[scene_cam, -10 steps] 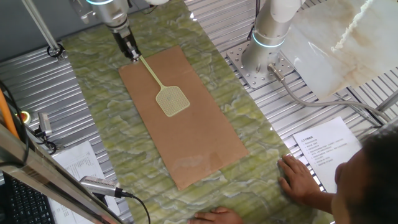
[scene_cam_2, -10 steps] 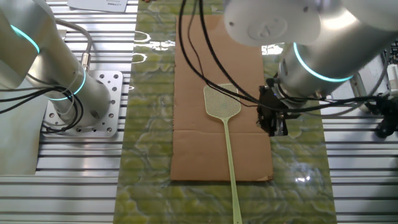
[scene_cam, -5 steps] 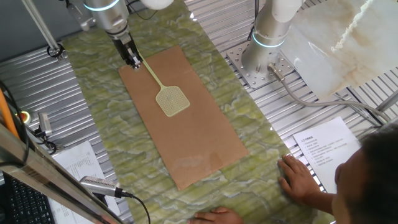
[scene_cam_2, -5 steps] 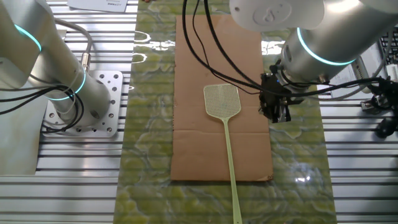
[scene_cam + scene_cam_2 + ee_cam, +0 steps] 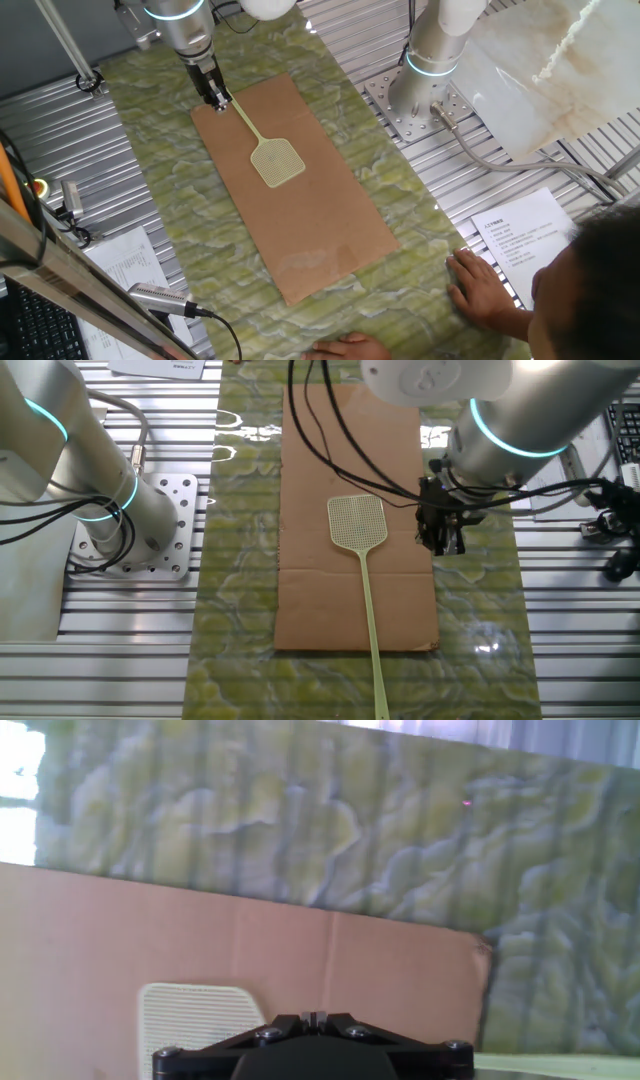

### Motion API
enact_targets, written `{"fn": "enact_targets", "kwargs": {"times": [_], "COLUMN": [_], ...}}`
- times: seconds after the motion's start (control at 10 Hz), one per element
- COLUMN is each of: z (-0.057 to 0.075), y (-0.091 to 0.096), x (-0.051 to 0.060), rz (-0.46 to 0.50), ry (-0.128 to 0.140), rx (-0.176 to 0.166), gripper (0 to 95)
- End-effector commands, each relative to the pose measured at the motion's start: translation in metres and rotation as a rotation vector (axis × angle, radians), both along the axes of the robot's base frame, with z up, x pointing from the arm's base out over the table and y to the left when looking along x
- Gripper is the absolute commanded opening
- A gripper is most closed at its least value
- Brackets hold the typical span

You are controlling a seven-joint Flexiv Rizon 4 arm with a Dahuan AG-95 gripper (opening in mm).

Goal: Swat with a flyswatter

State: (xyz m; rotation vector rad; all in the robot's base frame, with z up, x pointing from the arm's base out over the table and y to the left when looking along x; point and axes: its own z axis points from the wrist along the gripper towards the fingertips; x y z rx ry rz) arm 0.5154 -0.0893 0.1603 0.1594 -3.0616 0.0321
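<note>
The pale yellow-green flyswatter [image 5: 276, 160] lies flat on the brown board [image 5: 320, 215], mesh head toward the board's middle. In the other fixed view the flyswatter [image 5: 358, 525] has its thin handle running off the board's near edge. My gripper [image 5: 441, 538] hangs above the board's right edge, beside the mesh head and apart from it. In one fixed view my gripper [image 5: 216, 96] overlaps the handle's end. The hand view shows my fingertips [image 5: 315, 1017] pressed together and empty, with the mesh head [image 5: 200, 1016] below on the board.
A second arm's base [image 5: 432, 62] stands on a metal plate right of the green mat [image 5: 150, 150]. A person's hands [image 5: 482, 285] rest at the mat's near end, next to a printed sheet [image 5: 525, 232]. Cables hang over the board [image 5: 330, 430].
My gripper has shifted a little along the board's edge, level with the mesh head. The flyswatter has not moved.
</note>
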Motion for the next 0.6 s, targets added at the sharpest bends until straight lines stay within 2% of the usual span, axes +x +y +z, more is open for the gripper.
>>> {"fn": "enact_targets", "kwargs": {"times": [0.1, 0.6], "z": [-0.0008, -0.0033], "y": [0.0002, -0.0025], "x": [0.0023, 0.0015], "rz": [-0.003, -0.003], "ry": [0.0, 0.006], "rx": [0.004, 0.007], "gripper": [0.0, 0.0]}}
